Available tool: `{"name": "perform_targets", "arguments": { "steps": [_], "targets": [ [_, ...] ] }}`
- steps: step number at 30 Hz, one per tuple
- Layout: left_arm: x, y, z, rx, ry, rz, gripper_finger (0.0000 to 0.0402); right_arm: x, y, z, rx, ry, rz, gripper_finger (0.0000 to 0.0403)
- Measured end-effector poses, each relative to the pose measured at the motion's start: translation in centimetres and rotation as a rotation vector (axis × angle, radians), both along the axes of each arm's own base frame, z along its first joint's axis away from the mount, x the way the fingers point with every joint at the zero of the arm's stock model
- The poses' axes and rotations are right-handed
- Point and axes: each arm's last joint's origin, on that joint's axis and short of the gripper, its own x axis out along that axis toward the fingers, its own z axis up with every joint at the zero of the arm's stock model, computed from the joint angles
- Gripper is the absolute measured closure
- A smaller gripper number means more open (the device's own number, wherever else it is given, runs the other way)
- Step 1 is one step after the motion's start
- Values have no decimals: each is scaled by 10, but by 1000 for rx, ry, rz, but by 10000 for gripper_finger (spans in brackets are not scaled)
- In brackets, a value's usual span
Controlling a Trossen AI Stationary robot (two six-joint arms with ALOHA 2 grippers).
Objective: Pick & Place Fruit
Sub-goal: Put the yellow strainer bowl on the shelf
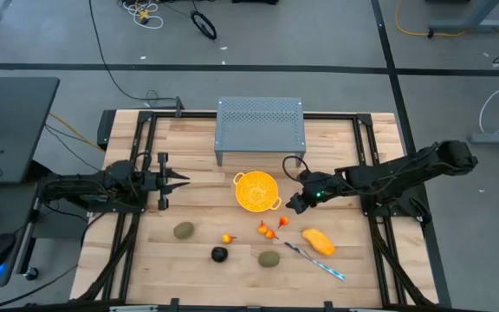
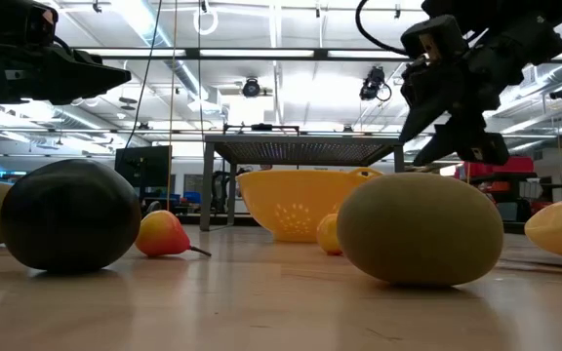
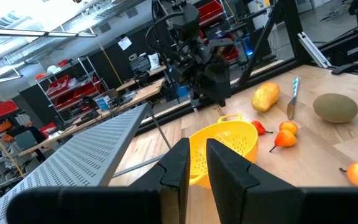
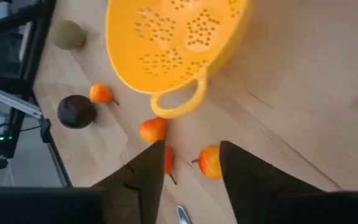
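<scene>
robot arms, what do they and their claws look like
Both arms are dark, near-black, jointed links with black cables along them. The left claw ends in two slim pointed fingers on a wider crossbar. The right claw is a chunkier black block with a small green light glowing just behind it and a black cable looping above. Seen close in the wrist views, the fingers are flat, matte, dark slabs.

- Pale wooden slatted tabletop [image 1: 197, 143] in a black metal frame.
- Grey perforated metal stand [image 1: 260, 124] at the far middle edge.
- Yellow perforated plastic colander with handles [image 1: 257, 191] near the centre, just in front of the stand.
- Small orange-red toy fruit pieces [image 1: 270, 229] clustered in front of the colander; one more [image 1: 228, 238] apart to the left.
- Two olive-green oval fruits [image 1: 184, 230] [image 1: 269, 258], well apart.
- Dark blackish ball [image 1: 219, 254] between them.
- Yellow-orange oblong fruit [image 1: 318, 241], beside a slim silver-and-blue knife [image 1: 315, 261].
</scene>
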Motion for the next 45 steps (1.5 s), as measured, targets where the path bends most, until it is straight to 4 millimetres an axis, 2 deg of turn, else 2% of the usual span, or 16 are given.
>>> {"name": "perform_targets", "arguments": {
  "steps": [4,12,23,31,37,45],
  "targets": [
    [0,0,0,0,-1,0,338,5,1,-2,-13,-26,15,220],
    [0,0,0,0,0,0,338,14,2,-16,-26,-3,39,219],
    [0,0,0,0,-1,1,338,17,-3,-17,-37,-16,30,219],
    [0,0,0,0,-1,0,338,4,-12,-41,36,-106,15,219],
    [0,0,0,0,-1,1,338,-2,-13,-46,80,-267,-5,219],
    [0,0,0,0,-1,1,338,-11,-16,-57,89,-237,-28,219]
  ]
}}
